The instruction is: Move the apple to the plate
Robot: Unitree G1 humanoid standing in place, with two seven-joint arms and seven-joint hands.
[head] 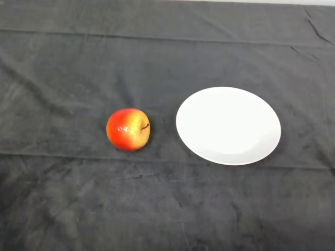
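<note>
A red and yellow apple (128,129) lies on the dark cloth left of centre, its stem pointing right. A white round plate (228,125) sits on the cloth just to the right of the apple, a short gap apart, with nothing on it.
The dark cloth (167,209) covers the whole table and has folds and creases. A pale strip of the table's far edge (272,2) shows at the top right.
</note>
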